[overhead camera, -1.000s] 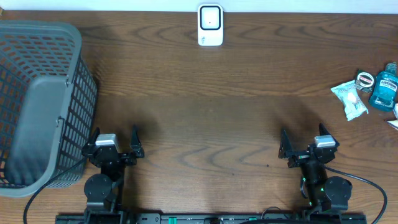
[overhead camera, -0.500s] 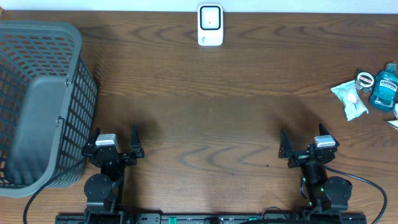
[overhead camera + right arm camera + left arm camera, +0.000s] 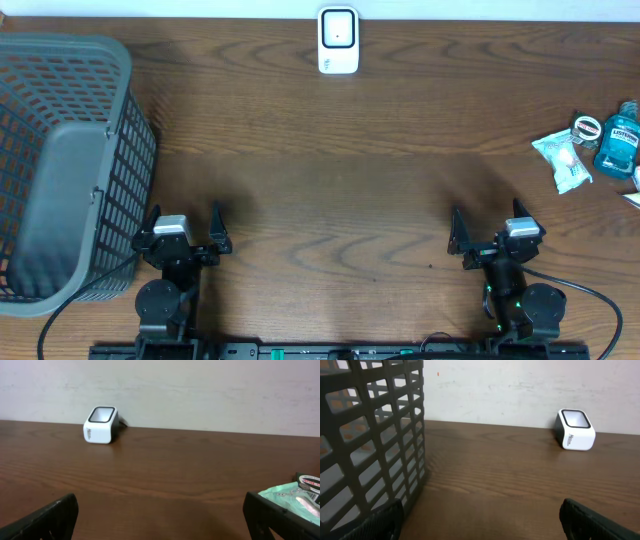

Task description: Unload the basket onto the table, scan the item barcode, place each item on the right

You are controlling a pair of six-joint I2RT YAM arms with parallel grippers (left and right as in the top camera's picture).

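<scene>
Mouthwash bottle (image 3: pixel 619 143), pale packet (image 3: pixel 562 160) and a small round roll (image 3: pixel 587 127) were the items I could see, clustered at the far right edge of the desk (image 3: pixel 380 150), well apart from both hands. The dark wooden desk filled the overhead view. A grey mesh basket (image 3: pixel 60 160) took up its left side, standing just beside the left arm. The left hand (image 3: pixel 184 226) was held above the desk at the near edge with its fingers spread wide, released and holding nothing. The right hand (image 3: pixel 488 230) was held the same way at the near edge on the other side, also released and empty. A white scanner (image 3: pixel 338 40) with a dark window stood at the far edge, about midway between the two arms. The packet lay nearest the desk's middle, close to the blue bottle on its right, and the round roll sat just behind them. I could not make out any barcode on them.
</scene>
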